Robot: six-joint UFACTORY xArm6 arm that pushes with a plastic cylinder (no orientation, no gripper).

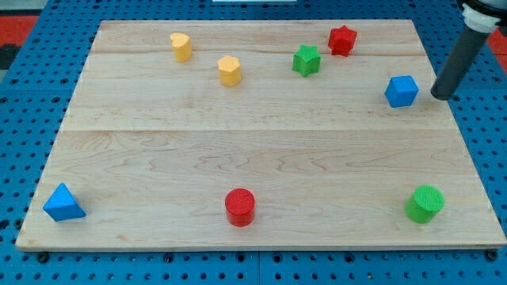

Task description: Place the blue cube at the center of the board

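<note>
The blue cube (402,91) sits on the wooden board (261,150) near its right edge, in the upper part of the view. My tip (441,96) is just to the right of the blue cube, a small gap apart from it, at about the same height in the view. The dark rod rises from the tip toward the view's top right corner.
A red star block (342,40) and a green star block (306,60) lie at the top, left of the cube. Two yellow blocks (181,47) (230,70) lie upper left. A blue triangular block (63,203), red cylinder (240,207) and green cylinder (425,204) line the bottom.
</note>
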